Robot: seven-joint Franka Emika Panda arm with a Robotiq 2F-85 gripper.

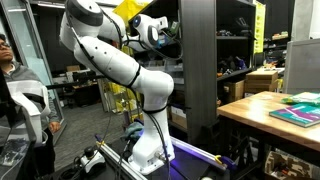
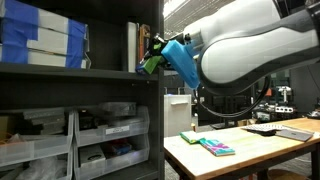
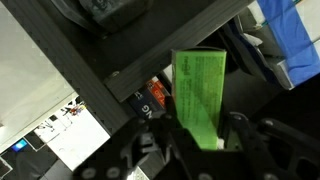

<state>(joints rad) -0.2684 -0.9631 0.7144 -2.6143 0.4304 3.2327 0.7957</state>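
The gripper (image 3: 204, 140) is clenched on a green box (image 3: 200, 90), and the wrist view shows it well: the 2 fingers (image 3: 236, 135) press on the lower end of the box in the lower middle of the frame, while the longer part stands free above them, toward the centre. In an exterior view the green box (image 2: 150, 64) sits in the upper middle of the frame, just at the front edge of the dark shelf unit (image 2: 148, 150), with the gripper (image 2: 160, 56) close behind it. I cannot tell if the box touches the upright post (image 2: 148, 100) or only is very near to it. Further in, at the upper left of that frame, blue and white boxes (image 2: 45, 35) stand on the shelf board (image 2: 90, 72), and what seems the same boxes (image 3: 285, 35) appear at the upper right of the wrist view. Below, at the lower left, there are grey bins (image 2: 110, 130). In my judgement 2 things could go wrong from here. The box is gripped only at 1 end, so a bump of its free end against the post or the shelf board could turn it between the fingers or pull it out, and then it would drop. Also the space beside the blue and white boxes looks narrow, so a small error of the arm (image 2: 250, 45) could push them deeper or tip them.
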